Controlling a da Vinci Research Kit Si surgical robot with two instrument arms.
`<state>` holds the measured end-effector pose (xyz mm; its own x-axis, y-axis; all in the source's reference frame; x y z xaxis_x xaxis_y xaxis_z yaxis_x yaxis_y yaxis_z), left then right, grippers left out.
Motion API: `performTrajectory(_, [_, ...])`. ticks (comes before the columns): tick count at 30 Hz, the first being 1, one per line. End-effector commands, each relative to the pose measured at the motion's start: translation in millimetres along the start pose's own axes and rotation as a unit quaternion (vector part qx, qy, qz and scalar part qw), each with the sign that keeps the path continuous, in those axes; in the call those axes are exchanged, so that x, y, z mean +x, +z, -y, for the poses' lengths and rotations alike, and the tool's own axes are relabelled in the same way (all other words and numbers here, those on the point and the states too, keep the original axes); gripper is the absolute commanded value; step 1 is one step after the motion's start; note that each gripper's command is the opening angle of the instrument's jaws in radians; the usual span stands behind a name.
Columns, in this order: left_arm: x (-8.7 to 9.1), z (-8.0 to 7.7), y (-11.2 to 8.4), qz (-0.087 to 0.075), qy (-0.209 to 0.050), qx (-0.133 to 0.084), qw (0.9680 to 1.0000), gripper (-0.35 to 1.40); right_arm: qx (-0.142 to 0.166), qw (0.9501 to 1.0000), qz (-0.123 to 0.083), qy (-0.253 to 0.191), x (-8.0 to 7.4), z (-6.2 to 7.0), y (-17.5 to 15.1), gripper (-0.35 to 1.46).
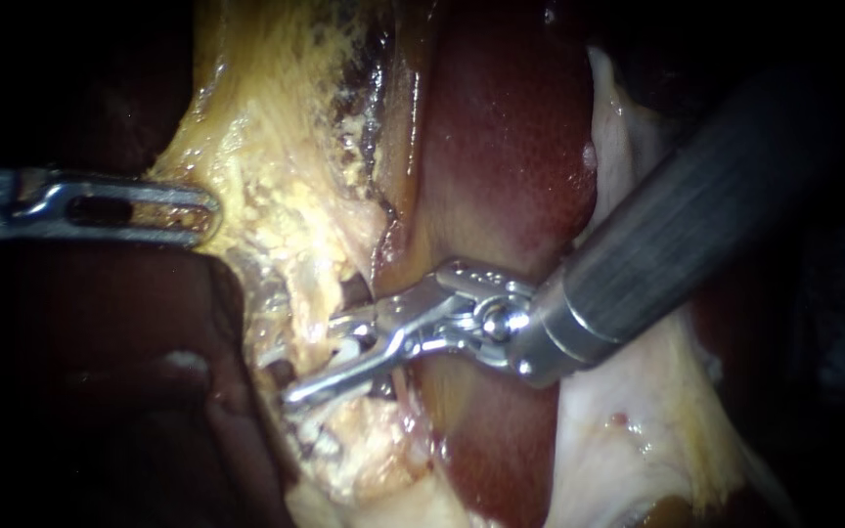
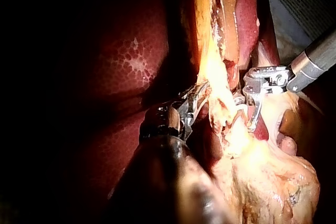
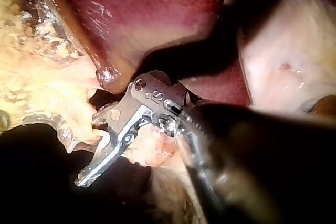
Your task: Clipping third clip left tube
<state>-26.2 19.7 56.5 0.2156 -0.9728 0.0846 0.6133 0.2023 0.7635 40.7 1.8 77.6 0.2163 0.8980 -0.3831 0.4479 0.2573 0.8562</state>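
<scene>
The left instrument (image 1: pixel 188 210), at mid-left, has its claw pinching yellow fatty tissue (image 1: pixel 276 196). The right instrument (image 1: pixel 313 359), at lower centre, has its claw spread astride the tube (image 1: pixel 320 293), with a white clip (image 1: pixel 352 342) between.

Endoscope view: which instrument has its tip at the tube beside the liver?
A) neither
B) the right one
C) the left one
B: the right instrument, entering from upper right, has its tip at the tube; the left instrument holds yellowish tissue off to the side.
</scene>
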Motion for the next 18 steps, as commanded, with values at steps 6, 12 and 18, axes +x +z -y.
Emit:
performTrajectory(6, [0.0, 0.0, 0.2, 0.0, 0.0, 0.0, 1.0, -0.35, -0.016, 0.9997, -0.01, 0.018, 1.7, 0.2, 0.0, 0.52])
performTrajectory(12, [0.0, 0.0, 0.2, 0.0, 0.0, 0.0, 1.0, -0.35, -0.02, 0.9993, -0.013, 0.029, 3.6, 1.5, -0.1, 0.52])
performTrajectory(18, [0.0, 0.0, 0.2, 0.0, 0.0, 0.0, 1.0, -0.35, -0.014, 0.9992, -0.006, 0.036, 3.8, 1.8, 0.2, 0.5])
